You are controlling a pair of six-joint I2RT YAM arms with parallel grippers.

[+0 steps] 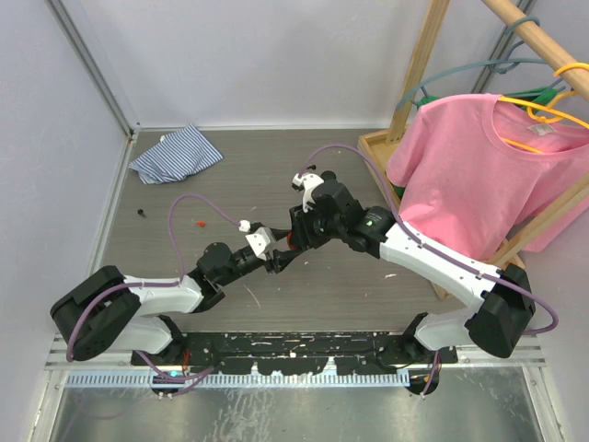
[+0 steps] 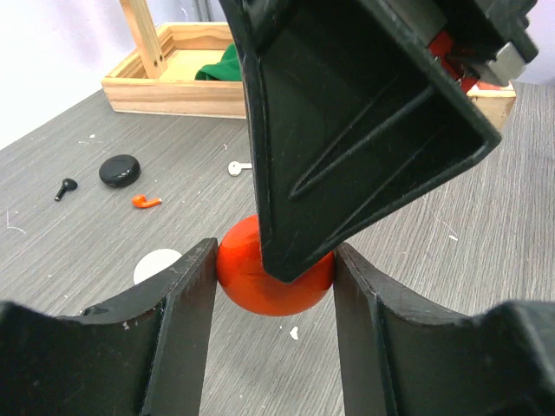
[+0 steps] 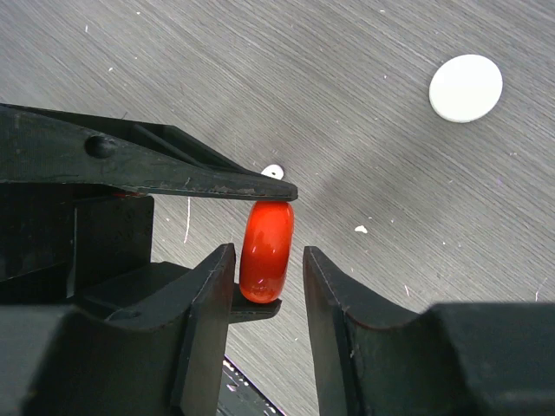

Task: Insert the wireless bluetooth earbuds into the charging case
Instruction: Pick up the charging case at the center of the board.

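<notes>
earbuds are lying loose on the table (image 2: pixel 434 286), none of them in a case yet: the red earbud (image 2: pixel 146 202) is resting near the black charging case (image 2: pixel 120 170), the black earbud (image 2: pixel 65 187) is sitting just beyond that case, and the white earbud (image 2: pixel 238 166) is lying further back toward the wooden tray (image 2: pixel 173 91). all three are well apart from the arms.

the red charging case (image 2: pixel 260 290) is being held up off the table, on edge, by the left gripper (image 2: pixel 276 282), whose pads are pressing on its two opposite sides. the right gripper (image 3: pixel 269 253) is reaching in across it. in the right wrist view its fingers are flanking the flat faces of the case, one close against it and the other showing a sliver of table in between, so they are spread and not pinching anything yet. the white charging case (image 3: pixel 466 87) is lying flat on the table, off to the side.

judging from this, the step in hand is readying the red case, most likely handing it over to the right gripper, and no earbud is being fetched yet. no seam or lid is showing, so the case is seemingly closed. the next move is calling for the right fingers to settle evenly on the case without twisting it out of the left grip.
</notes>
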